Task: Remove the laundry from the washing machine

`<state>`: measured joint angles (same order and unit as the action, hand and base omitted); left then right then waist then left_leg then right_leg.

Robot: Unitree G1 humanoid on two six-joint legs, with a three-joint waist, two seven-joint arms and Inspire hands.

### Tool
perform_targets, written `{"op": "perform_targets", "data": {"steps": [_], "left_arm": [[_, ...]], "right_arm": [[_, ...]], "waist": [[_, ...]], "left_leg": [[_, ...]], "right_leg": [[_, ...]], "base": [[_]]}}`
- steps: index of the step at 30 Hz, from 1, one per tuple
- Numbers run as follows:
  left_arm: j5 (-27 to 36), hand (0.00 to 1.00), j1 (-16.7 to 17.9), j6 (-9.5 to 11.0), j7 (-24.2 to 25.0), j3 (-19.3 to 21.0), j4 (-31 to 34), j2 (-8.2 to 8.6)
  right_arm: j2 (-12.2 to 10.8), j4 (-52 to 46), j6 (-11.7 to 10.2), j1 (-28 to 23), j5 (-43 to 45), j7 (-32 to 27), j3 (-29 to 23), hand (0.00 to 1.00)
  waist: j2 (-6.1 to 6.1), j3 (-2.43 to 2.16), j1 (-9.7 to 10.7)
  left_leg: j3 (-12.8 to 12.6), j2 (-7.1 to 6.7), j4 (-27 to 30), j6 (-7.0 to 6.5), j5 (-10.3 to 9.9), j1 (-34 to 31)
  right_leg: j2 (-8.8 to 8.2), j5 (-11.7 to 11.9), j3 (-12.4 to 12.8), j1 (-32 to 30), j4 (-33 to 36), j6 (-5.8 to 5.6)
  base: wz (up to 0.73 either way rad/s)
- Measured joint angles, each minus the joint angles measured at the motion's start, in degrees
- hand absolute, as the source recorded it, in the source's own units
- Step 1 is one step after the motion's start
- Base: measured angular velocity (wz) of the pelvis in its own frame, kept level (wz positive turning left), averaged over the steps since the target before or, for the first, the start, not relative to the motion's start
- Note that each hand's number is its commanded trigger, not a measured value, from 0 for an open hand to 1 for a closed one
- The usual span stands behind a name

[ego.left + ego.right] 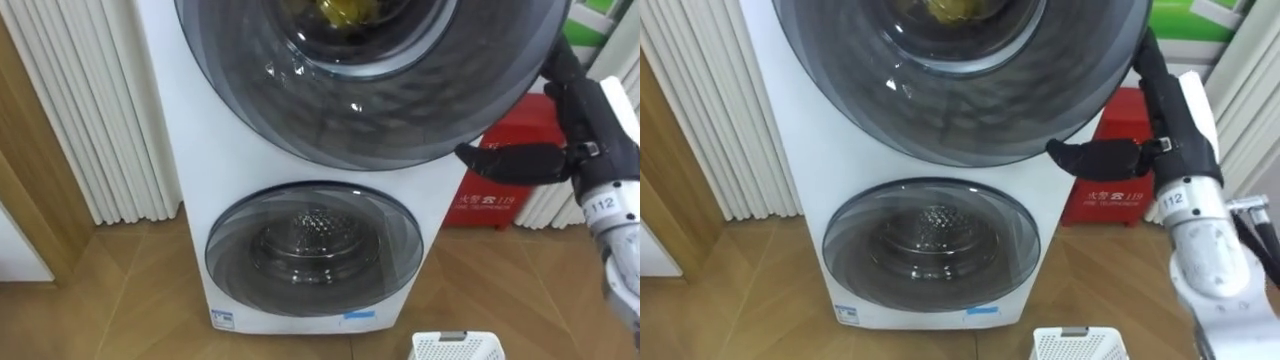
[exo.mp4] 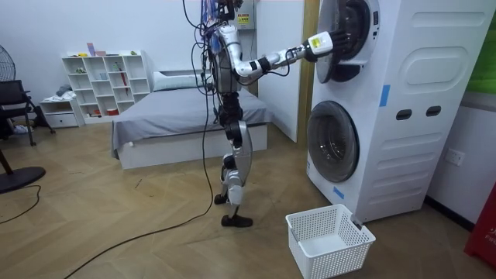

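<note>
Two front-loading washing machines are stacked in one white tower (image 2: 403, 101). Through the glass of the upper machine's round dark door (image 1: 370, 100) I see a yellow cloth (image 1: 345, 10) in the drum. My right hand (image 1: 572, 120) is raised against the right rim of that door, and part of it is hidden behind the rim. In the room view this right hand (image 2: 319, 43) reaches the door's edge from the room view's left, and I stand upright in front of the tower. The lower door (image 1: 315, 245) is closed.
A white mesh laundry basket (image 2: 329, 240) stands on the wooden floor in front of the lower machine. A red box (image 1: 500, 190) sits to the right of the tower and white slatted panels (image 1: 90, 110) to its left. A bed (image 2: 186, 116) is behind me.
</note>
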<state>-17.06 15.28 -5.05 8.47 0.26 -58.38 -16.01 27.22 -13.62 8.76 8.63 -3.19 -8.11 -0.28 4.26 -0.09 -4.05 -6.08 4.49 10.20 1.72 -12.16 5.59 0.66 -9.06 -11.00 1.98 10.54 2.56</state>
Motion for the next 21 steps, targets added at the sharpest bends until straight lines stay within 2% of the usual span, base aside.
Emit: {"op": "perform_targets", "data": {"steps": [3, 6, 8, 12, 14, 17, 19, 21], "left_arm": [[0.0, 0.0, 0.0, 0.5, 0.1, -0.7, -0.1, -0.1], [0.0, 0.0, 0.0, 0.6, 0.1, -1.6, -0.5, -0.1], [0.2, 0.0, 0.0, 0.6, 0.1, -2.9, -1.1, -0.12], [0.2, 0.0, 0.0, 0.8, 0.2, -5.1, -1.2, -0.01], [0.2, 0.0, 0.0, 1.2, 0.2, -5.3, -1.4, 0.25], [0.2, 0.0, -0.3, 1.5, 0.1, -6.2, -1.3, 0.61], [0.2, 0.0, -0.5, 1.4, 0.1, -7.2, -1.3, 0.99], [0.2, 0.0, -0.6, 1.4, 0.1, -8.1, -1.2, 1.32]], "right_arm": [[-1.7, -1.4, -1.9, -2.2, -0.2, 0.0, 0.0, 0.0], [-5.2, -3.0, -3.7, -4.0, 0.3, 0.0, 0.1, 0.0], [-6.7, -3.4, -5.9, -5.6, -0.8, 0.0, 0.6, 0.0], [-8.0, -3.5, -9.7, -8.3, -3.5, 0.7, 1.5, 0.0], [-9.8, -3.5, -12.4, -10.2, -5.2, 2.0, 1.6, 0.0], [-12.1, -3.9, -15.2, -12.6, -8.1, 4.3, 2.0, 0.0], [-12.8, -3.9, -16.4, -13.7, -10.4, 5.3, 3.3, 0.0], [-13.0, -3.9, -17.4, -15.0, -12.3, 7.3, 4.3, 0.0]], "waist": [[-0.33, 0.06, 0.1], [-1.04, 0.11, 0.3], [-1.91, 0.07, 0.6], [-2.61, -0.32, 0.7], [-2.98, -0.14, 0.7], [-3.35, 0.03, 1.3], [-3.83, 0.05, 2.4], [-4.43, 0.01, 2.5]], "left_leg": [[0.1, 0.15, 0.5, 0.0, 0.0, 0.0], [0.1, 0.23, 0.8, 0.0, 0.0, 0.1], [0.1, 0.3, 1.3, 0.32, -0.2, 0.0], [-0.1, 0.39, 1.5, 0.34, -0.2, 0.1], [-0.1, 0.6, 1.6, 0.4, -0.2, 0.2], [-0.1, 0.94, 1.7, 1.11, -0.6, -0.2], [-0.2, 1.02, 2.0, 1.38, -0.7, -0.4], [-0.9, 1.03, 2.0, 1.38, -0.7, -0.4]], "right_leg": [[0.15, 0.1, -0.2, 0.3, 0.0, 0.23], [0.2, 0.1, -0.2, 0.5, 0.0, 0.3], [0.06, 0.1, -0.4, 0.9, -0.1, 0.3], [-0.17, 0.2, -0.5, 1.1, 0.1, 0.32], [0.04, 0.3, -0.5, 1.1, 0.2, 0.46], [0.14, 0.0, -1.1, 0.9, 0.1, 0.48], [0.07, -0.2, -1.5, 0.9, 0.3, 0.24], [0.04, -0.2, -1.2, 0.7, 0.6, 0.22]], "base": [[-0.01], [0.02], [0.08], [0.05], [0.05], [0.08], [0.13], [-0.07]]}}
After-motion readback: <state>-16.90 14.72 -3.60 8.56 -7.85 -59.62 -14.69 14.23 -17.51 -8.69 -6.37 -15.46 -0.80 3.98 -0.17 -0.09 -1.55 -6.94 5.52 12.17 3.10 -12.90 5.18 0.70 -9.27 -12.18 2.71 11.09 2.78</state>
